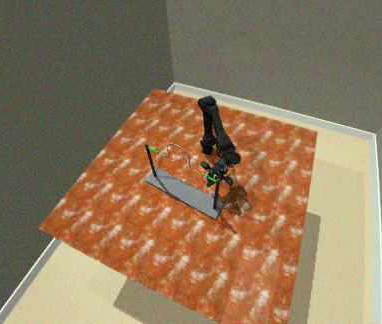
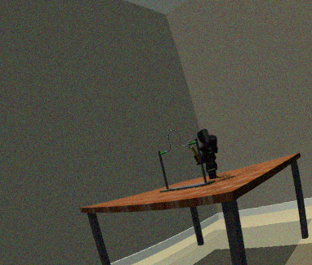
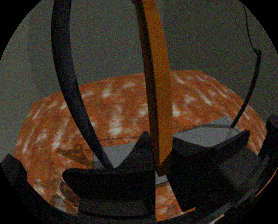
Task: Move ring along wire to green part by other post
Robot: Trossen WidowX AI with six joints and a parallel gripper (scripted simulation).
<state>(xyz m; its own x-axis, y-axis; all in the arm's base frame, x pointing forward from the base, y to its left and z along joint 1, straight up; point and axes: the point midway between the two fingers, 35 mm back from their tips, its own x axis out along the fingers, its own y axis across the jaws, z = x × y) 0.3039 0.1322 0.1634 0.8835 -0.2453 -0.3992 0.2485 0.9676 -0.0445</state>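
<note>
the claw [image 1: 210, 182] [image 2: 198, 159] [image 3: 150, 135] pinches the orange handle [image 2: 194, 152] [image 3: 159, 90] near one post [image 1: 217, 194] [image 2: 201, 163] [image 3: 75, 95].

The six-joint robot arm [image 1: 217, 131] [image 2: 208, 149] is matte black all over, with chunky rounded joints (no bright trim that I can make out)

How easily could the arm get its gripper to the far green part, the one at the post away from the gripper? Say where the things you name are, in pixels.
Probably, but not straight away: the gripper [image 1: 217, 176] [image 3: 150, 135] holds the orange handle [image 2: 194, 153] [image 3: 159, 85], and the bent grey wire [image 1: 190, 161] [image 2: 170, 136] lies between, which it mustn't touch.
</note>
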